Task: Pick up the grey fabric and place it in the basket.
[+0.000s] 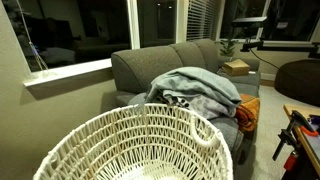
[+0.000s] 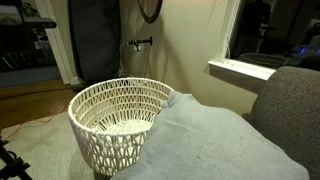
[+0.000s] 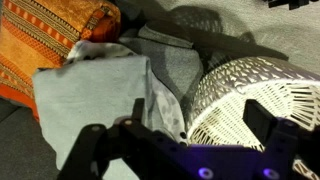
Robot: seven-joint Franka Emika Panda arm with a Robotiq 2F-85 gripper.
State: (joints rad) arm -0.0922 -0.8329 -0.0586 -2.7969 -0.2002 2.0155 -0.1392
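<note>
The grey fabric lies heaped on the couch seat behind the basket. It fills the foreground in an exterior view and shows spread out in the wrist view. The white woven basket stands in front of the couch; it also shows in an exterior view and at the right of the wrist view. My gripper is open and empty, above the spot where the fabric's edge meets the basket's rim. The gripper is not seen in the exterior views.
An orange patterned cloth lies beside the grey fabric, also in an exterior view. A white fabric with dark spots peeks out under the grey fabric. The grey couch stands by a window sill. A dark stand is nearby.
</note>
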